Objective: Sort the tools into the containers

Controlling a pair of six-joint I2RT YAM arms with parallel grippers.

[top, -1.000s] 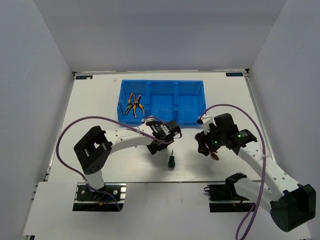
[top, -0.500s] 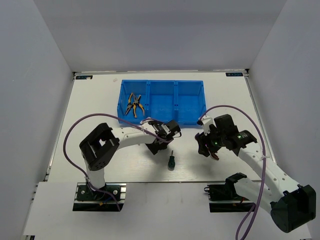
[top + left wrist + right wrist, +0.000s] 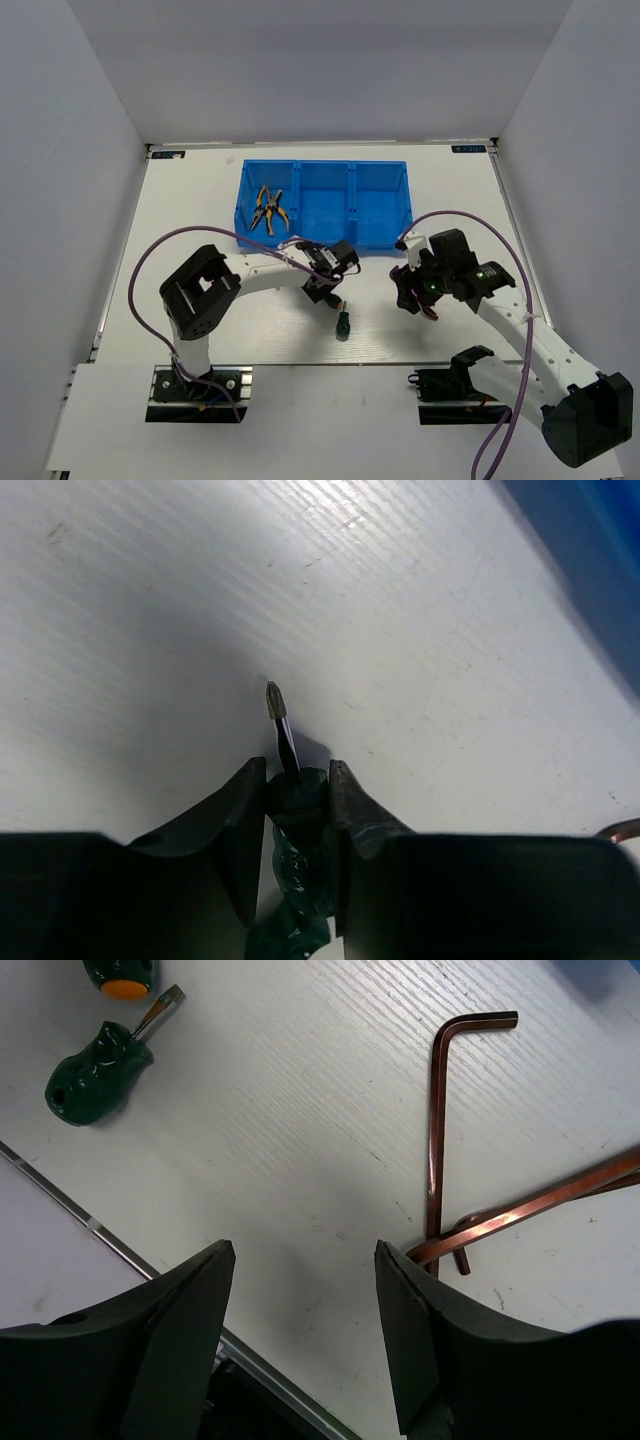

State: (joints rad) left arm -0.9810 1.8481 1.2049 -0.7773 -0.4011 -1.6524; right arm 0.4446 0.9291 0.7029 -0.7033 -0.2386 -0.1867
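Your left gripper [image 3: 290,775] is closed on the green screwdriver [image 3: 292,880] at its handle, near side of the blue bin [image 3: 322,163] | your right gripper [image 3: 305,1250] stands wide, holding nothing, hex keys [image 3: 437,1130] just beside it, near side of the bin's right end | pliers [image 3: 268,210] lie in the bin's left compartment

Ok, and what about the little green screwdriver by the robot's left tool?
The green screwdriver is short and stubby. Its fat handle looks like shiny dark green plastic; a thin dark metal shaft sticks out, ending in a pale pointed tip. It seems to rest on the white table, on the near side of the blue bin, not in it. The left tool has one black finger on each side of the handle, close to the shaft, and both look pressed against it.
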